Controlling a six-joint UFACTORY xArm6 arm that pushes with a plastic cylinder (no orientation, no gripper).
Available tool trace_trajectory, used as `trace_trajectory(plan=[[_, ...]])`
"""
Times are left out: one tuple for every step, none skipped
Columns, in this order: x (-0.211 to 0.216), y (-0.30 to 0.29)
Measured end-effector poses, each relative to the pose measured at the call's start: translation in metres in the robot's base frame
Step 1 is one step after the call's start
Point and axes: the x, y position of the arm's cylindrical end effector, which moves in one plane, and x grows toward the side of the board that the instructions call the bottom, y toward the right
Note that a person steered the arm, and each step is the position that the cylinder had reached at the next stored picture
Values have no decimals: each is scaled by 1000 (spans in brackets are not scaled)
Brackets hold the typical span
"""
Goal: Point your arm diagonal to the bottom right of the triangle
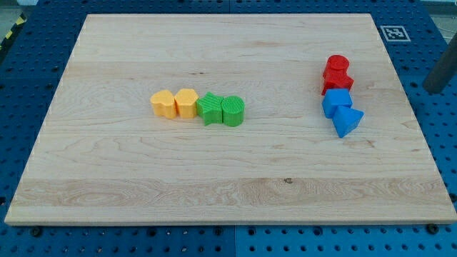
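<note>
You are looking at my tip (435,89) hanging off the wooden desk (228,185), over the blue pegboard (435,143) at the view's right edge. It is sitting well apart from the blue triangle (348,121), to that triangle's right and slightly toward the view's top. There are no jaws on this rod, so nothing is showing as apart or together.

The blue triangle is lying near the desk's right side, touching another blue block (336,102) just above it. Above that one, two red blocks (337,73) are stacking up in the same column.

Well to the triangle's left, four blocks are lining up in a touching row: two yellow blocks (176,103), then a green star (211,108), then a green cylinder (233,111).
</note>
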Motion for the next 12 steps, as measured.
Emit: trace_trajectory(plan=[[6, 0], [24, 1], [36, 1], [56, 1], [61, -3], [79, -11], [114, -20], [126, -44], [123, -63], [121, -63], [110, -63], [105, -75]])
